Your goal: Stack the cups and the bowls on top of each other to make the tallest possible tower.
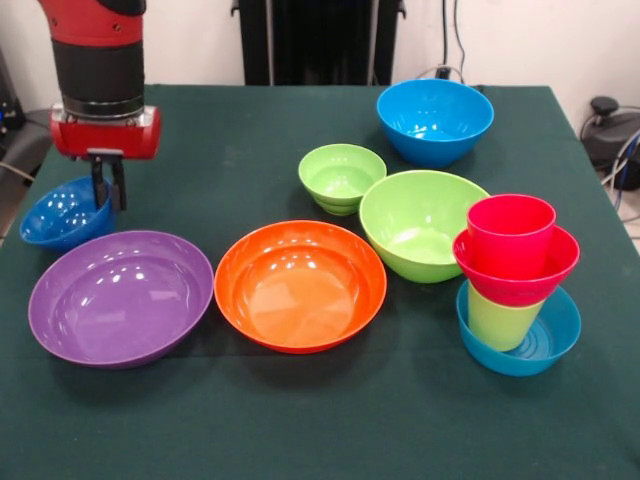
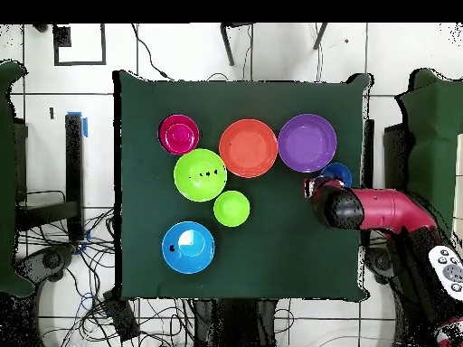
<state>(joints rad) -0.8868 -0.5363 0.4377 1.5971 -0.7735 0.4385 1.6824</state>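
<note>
On the dark green cloth-covered table [image 1: 300, 420] I see many glossy plastic dishes; the robot's red and black arm [image 1: 98, 60] comes down over the small dark-blue bowl [image 1: 62, 212], which stands at one edge of the table, just behind the wide purple bowl [image 1: 120, 296]. The gripper [image 1: 109, 192] hangs with its two dark fingers close together, almost closed, and the tips are at the rim of the dark-blue bowl; if they pinch the rim or only stand in front of it, I cannot tell from the front view, and in the overhead view the arm covers this place.

The tower [image 1: 515, 285] stands at the opposite side of the table, well apart from the gripper; at the bottom is the shallow teal-blue bowl [image 1: 545, 345], inside it stands the lime-green smooth tumbler [image 1: 500, 322], on this tumbler sits the small red bowl [image 1: 520, 275], and in the red bowl stands the red tumbler [image 1: 511, 232], upright, with the open side up. From above, the tower appears only as a red-pink round shape.

Beside the purple bowl is the wide orange bowl [image 1: 300, 285]; next comes the large lime-green bowl [image 1: 418, 225], just beside the tower; behind these two stands the small ribbed lime-green bowl [image 1: 342, 177]; farther back, alone, is the deep bright-blue bowl [image 1: 434, 120].
</note>
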